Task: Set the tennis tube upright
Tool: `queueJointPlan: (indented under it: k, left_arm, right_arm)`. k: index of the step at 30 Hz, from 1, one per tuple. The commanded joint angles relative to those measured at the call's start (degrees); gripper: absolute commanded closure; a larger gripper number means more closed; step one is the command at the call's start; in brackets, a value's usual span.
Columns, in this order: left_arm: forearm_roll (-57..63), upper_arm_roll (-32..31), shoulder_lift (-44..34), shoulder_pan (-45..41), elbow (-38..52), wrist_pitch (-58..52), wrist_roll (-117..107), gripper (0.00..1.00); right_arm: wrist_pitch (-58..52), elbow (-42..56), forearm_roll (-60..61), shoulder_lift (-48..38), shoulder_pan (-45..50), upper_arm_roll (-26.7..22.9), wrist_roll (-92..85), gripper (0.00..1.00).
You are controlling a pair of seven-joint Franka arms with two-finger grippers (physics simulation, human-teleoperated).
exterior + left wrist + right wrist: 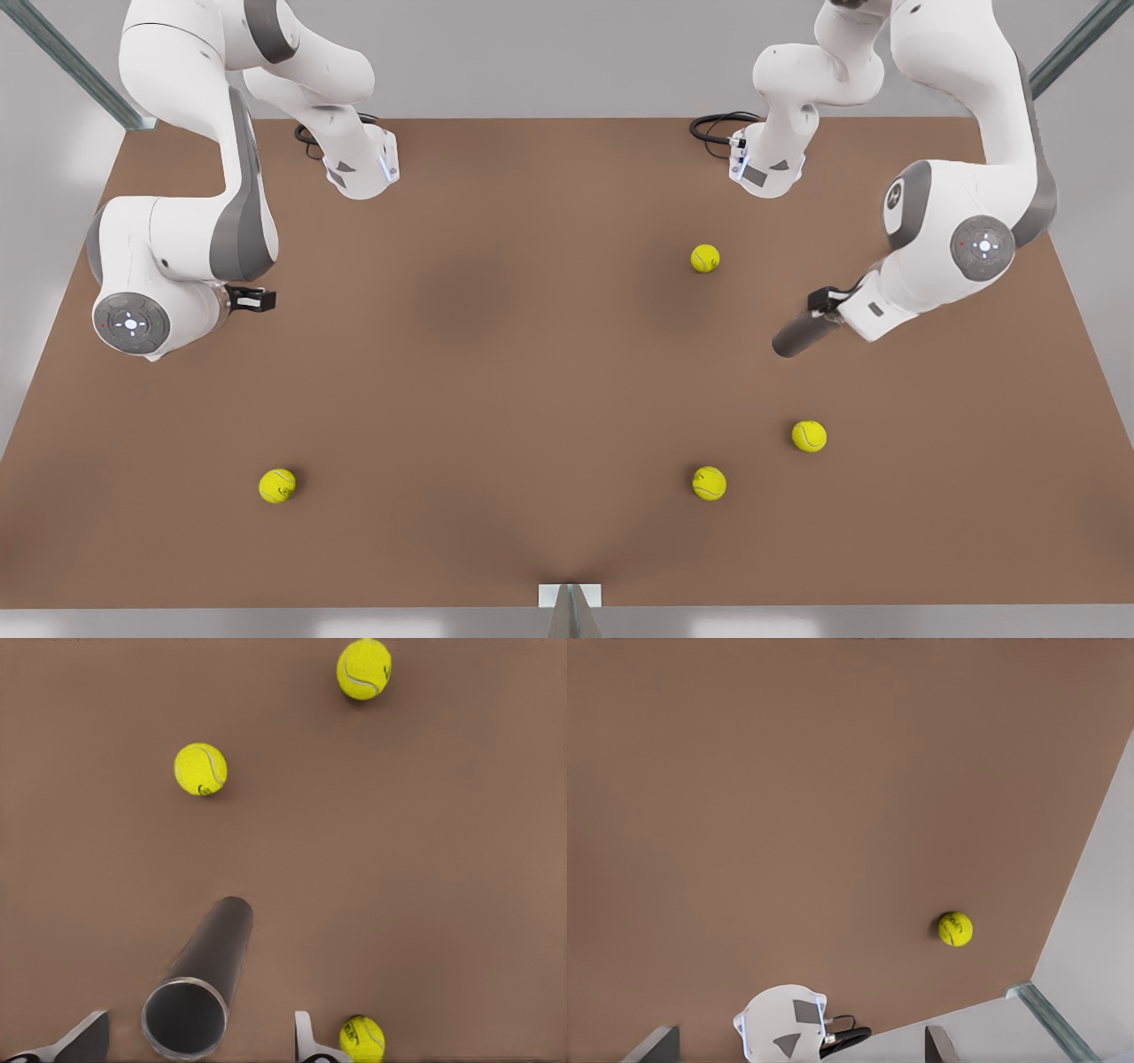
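The tennis tube (804, 334) is a dark grey cylinder standing upright on the brown table at the front view's right. Its lighter-rimmed open end (185, 1020) faces the left wrist camera. My left gripper (825, 303) hangs over that end. It is open, with its fingers (86, 1038) standing wide on either side of the tube (215, 943) and not touching it. My right gripper (253, 299) waits at the front view's left, open (797, 1041) with nothing between its fingers.
Several yellow-green tennis balls lie around: one behind the tube (705, 258), two in front of it (809, 436) (709, 483), one at the front left (277, 486). The arm bases (363, 173) (766, 168) stand at the table's far edge.
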Motion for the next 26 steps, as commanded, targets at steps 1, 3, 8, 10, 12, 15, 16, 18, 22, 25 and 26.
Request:
queueJointPlan:
  k: [1,3,8,10,12,15,16,18,22,25,26]
  left_arm:
    - [0.11,0.0,0.02,-0.06,1.08,-0.31,-0.17,0.0]
    - [0.55,0.0,-0.24,-0.06,4.77,-1.98,0.01,0.0]
    - [0.55,-0.26,-0.95,0.38,8.9,-5.59,0.27,0.0]
    - [0.64,-0.35,-0.95,0.38,8.99,-6.11,0.27,0.0]
    - [2.12,-1.14,-1.12,0.38,8.99,-6.64,0.27,0.0]
    - [2.48,-2.29,-1.12,1.17,8.99,-6.82,0.27,0.0]
    - [2.48,-2.29,-1.04,1.17,8.99,-6.82,0.27,0.0]
    - [2.92,-2.29,-1.04,1.17,8.99,-6.73,0.27,0.0]
    - [3.01,-2.29,-0.95,1.17,8.99,-6.73,0.27,0.0]
    - [3.01,-2.29,-0.95,1.17,8.99,-6.73,0.27,0.0]
    - [3.01,-2.29,-0.95,1.17,8.99,-6.73,0.27,0.0]
  right_arm:
    - [0.0,0.0,0.0,0.0,0.0,0.0,-0.05,0.0]
    - [0.0,0.0,0.0,0.0,0.0,0.0,0.04,0.0]
    - [0.0,-0.18,0.0,0.0,0.09,0.0,-0.05,0.0]
    - [0.0,-0.18,0.0,0.08,0.0,0.0,0.04,0.0]
    - [0.0,-0.26,-0.09,0.0,-0.18,0.0,-0.05,0.0]
    - [0.0,-0.09,-0.18,0.08,0.17,0.0,-0.05,0.0]
    - [0.0,0.18,-0.35,0.08,1.66,0.0,0.04,0.0]
    - [-1.14,3.07,-0.09,-0.09,3.52,0.09,0.04,0.0]
    - [-0.53,10.19,2.9,-0.09,6.5,0.18,-4.08,0.0]
    - [2.11,14.33,5.8,0.0,6.33,0.09,-5.23,0.0]
    - [2.55,14.33,6.68,0.0,6.33,0.09,-5.15,0.0]
